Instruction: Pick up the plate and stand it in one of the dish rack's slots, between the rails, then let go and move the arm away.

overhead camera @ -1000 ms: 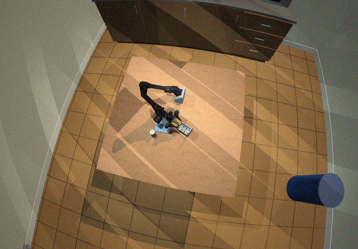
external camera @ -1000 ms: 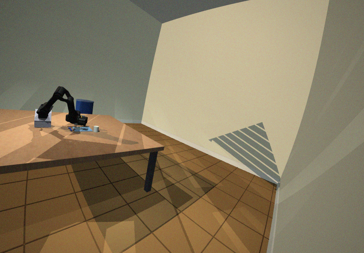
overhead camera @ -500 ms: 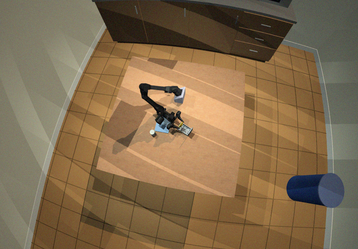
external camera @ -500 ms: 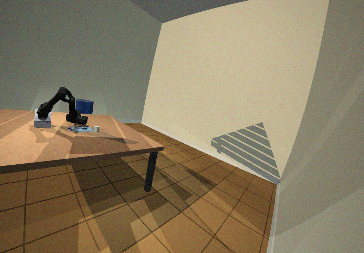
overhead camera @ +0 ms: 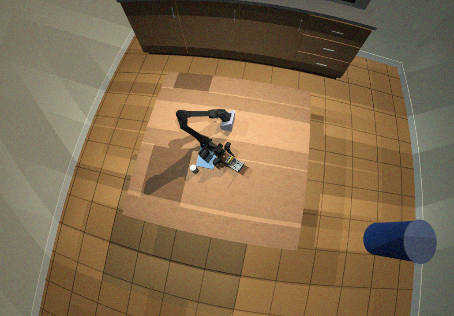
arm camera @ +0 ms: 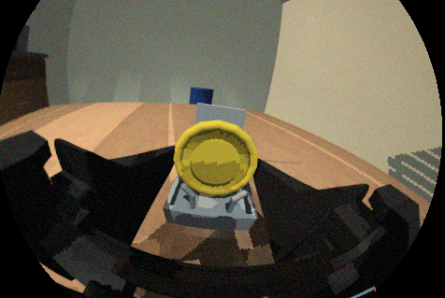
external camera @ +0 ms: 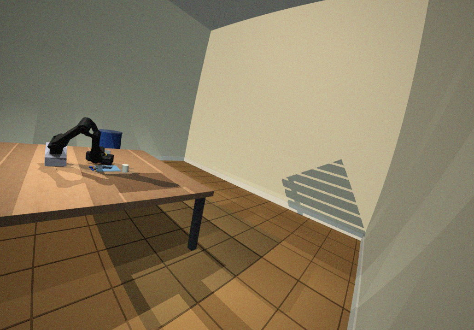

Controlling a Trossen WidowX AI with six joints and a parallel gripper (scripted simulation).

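Note:
My gripper (overhead camera: 229, 160) (arm camera: 215, 157) is shut on the yellow plate, one finger at each side of its rim. The plate (overhead camera: 230, 159) (arm camera: 215, 162) is upright, its round face towards the wrist camera. In the exterior view only a sliver of the plate (external camera: 105, 154) shows. The pale grey dish rack (overhead camera: 238, 166) (arm camera: 210, 221) stands on the table, with a taller panel at its far end. The plate is over the rack's near part. Two rail posts show at its lower edge in the wrist view. The plate hides the middle slots, so I cannot tell whether its rim is between the rails.
A blue mat (overhead camera: 208, 165) (external camera: 114, 168) lies under the arm's wrist, behind the gripper. A white cup (overhead camera: 193, 168) (external camera: 125, 168) stands beside the mat. A small dark-blue item (external camera: 91, 167) is near the mat's other side. A blue cylinder (overhead camera: 385, 240) (external camera: 109, 139) (arm camera: 201, 95) stands beyond the table.

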